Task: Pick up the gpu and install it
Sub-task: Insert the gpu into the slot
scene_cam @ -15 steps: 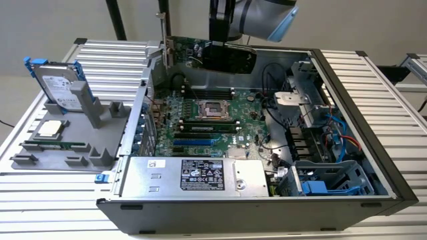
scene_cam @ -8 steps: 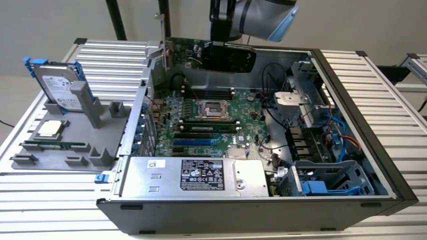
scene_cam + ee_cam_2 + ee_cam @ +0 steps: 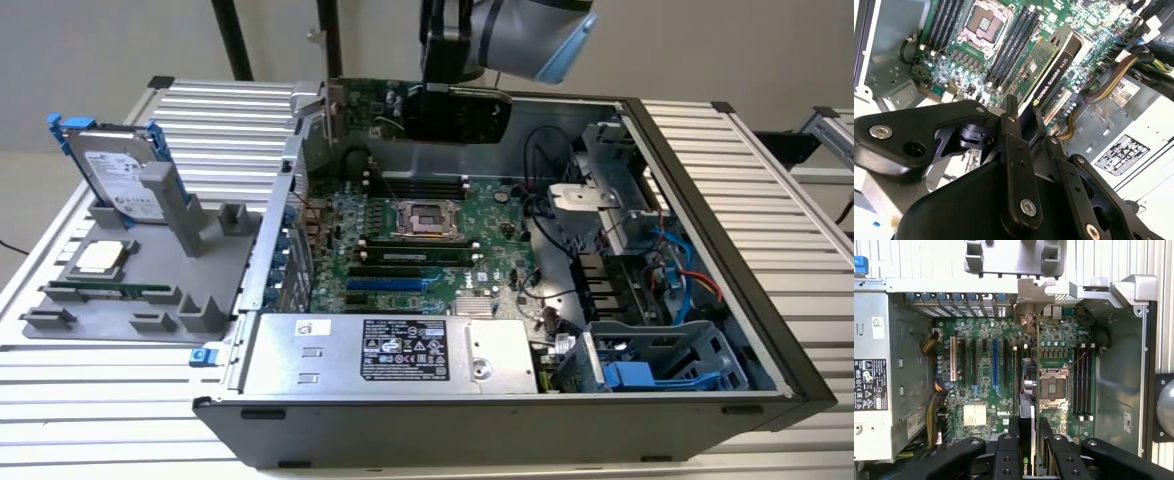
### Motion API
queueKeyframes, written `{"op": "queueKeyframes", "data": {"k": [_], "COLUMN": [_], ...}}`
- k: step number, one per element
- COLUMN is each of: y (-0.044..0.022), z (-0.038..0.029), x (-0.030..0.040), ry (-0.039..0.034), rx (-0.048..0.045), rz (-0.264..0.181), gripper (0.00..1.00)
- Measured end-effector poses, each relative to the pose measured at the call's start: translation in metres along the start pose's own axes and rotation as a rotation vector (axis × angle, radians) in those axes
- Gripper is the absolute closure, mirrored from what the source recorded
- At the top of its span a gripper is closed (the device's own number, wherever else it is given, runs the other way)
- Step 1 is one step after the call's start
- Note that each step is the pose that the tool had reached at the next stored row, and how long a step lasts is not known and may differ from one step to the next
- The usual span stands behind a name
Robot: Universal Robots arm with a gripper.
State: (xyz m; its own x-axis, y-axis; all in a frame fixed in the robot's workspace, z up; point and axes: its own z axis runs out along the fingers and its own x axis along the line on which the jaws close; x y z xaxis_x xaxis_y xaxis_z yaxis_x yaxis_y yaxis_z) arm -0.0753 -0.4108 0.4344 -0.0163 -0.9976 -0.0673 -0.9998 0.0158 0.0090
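Observation:
The gpu (image 3: 447, 115), a green card with a black cooler and a silver end bracket, hangs upright over the far side of the open computer case (image 3: 747, 290). My gripper (image 3: 447, 72) comes down from above and is shut on its top edge. In the first wrist view the gripper (image 3: 1029, 427) pinches the gpu (image 3: 1026, 407) edge-on, with the card above the motherboard (image 3: 979, 385) beside the processor socket (image 3: 1053, 387). In the second wrist view the gpu (image 3: 1054, 75) runs out from between the fingers (image 3: 1010, 125), lettered edge showing.
A grey parts holder (image 3: 80, 325) at the exterior view's left carries a hard drive with blue rails (image 3: 114, 170), a processor chip (image 3: 100, 257) and a memory stick (image 3: 107, 290). Inside the case are the power supply (image 3: 387, 350), expansion slots (image 3: 994, 365), cables (image 3: 681, 270) and a drive cage (image 3: 654, 355).

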Motion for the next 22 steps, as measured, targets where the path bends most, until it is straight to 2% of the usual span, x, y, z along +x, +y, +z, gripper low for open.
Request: {"op": "queueKeyframes", "data": {"k": [11,13,17,22], "y": [0.0,-0.0004,-0.0016,-0.0017], "z": [0.0,0.0,0.0006,0.0028], "x": [0.0,0.0,-0.0001,0.0001], "ry": [0.0008,0.0009,0.0004,0.0], "rx": [-0.0065,-0.0068,-0.0049,-0.0001], "rz": [-0.096,-0.101,-0.075,-0.001], "gripper": [1.0,1.0,1.0,1.0]}}
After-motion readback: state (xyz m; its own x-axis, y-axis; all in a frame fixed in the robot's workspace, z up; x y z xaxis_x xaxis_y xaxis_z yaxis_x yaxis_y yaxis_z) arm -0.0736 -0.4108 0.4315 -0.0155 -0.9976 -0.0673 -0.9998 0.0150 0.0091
